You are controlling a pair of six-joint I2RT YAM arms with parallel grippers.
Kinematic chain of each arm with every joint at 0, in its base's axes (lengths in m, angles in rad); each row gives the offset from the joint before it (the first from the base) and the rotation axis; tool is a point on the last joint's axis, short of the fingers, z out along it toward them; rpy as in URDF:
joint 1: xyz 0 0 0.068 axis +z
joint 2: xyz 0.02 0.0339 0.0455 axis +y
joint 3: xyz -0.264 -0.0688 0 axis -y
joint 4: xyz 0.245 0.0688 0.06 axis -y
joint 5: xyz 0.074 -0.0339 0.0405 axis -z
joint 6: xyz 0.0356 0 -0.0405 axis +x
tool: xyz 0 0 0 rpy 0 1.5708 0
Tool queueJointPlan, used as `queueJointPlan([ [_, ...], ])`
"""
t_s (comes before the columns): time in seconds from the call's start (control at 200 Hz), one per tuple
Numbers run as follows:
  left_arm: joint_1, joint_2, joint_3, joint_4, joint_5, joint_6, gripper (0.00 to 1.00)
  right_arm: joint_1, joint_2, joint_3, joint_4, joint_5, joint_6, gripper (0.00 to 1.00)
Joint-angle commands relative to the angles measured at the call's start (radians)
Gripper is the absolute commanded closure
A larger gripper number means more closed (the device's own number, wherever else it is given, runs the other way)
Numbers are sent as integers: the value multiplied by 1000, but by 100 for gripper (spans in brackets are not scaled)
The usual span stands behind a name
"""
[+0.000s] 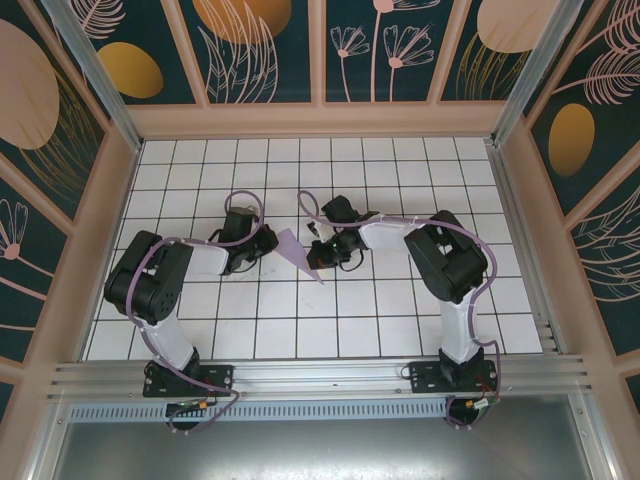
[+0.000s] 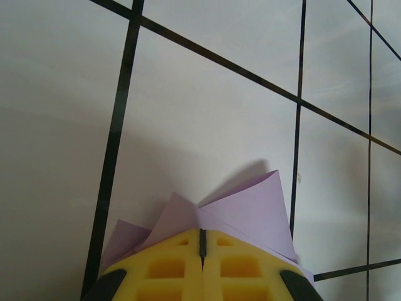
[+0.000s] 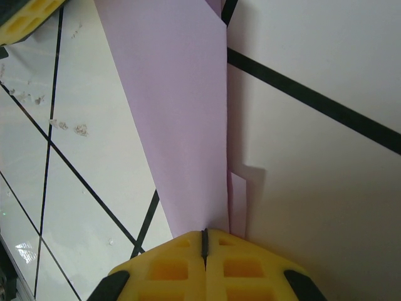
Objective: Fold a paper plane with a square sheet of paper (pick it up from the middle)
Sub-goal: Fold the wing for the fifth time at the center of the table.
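While poised over the middle of the white, black-gridded tile bench (image 1: 300,330), gripping from both sides a thin, matte lilac-purple sheet of paper (image 1: 298,252), folded into layers. Seen from above as a wedge between the wrists, pointing toward the near edge. At the left claw (image 2: 202,251), clamped shut on the sheet of paper between yellow fingertips (image 2: 166,269), with creased flaps fanning up past them. At the right claw (image 3: 204,241), likewise closed tight on a narrow end, with a long flat panel running toward the left claw's tip. Resting on the bench or lifted clear: cannot tell.
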Motion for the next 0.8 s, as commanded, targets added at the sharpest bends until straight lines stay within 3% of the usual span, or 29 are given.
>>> queueJointPlan([
  [0.0, 42, 22, 1, -80, -152, -10, 95, 8, 61, -33, -89, 96, -11, 100],
  [0.32, 101, 31, 61, -144, -154, 22, 91, 5, 51, -27, -83, 83, -12, 100],
  [0.46, 101, -4, 106, -207, -179, 50, 85, 6, 30, -10, -79, 61, -8, 100],
  [0.58, 99, -51, 101, -217, -130, 56, 77, 5, -20, -5, -55, 20, 3, 100],
  [0.711, 78, -119, 74, -240, -108, 16, 65, 4, -114, -12, 14, 3, 61, 85],
  [0.796, 39, -151, 70, -286, -131, -21, 55, -2, -187, -48, 75, 28, 101, 69],
])
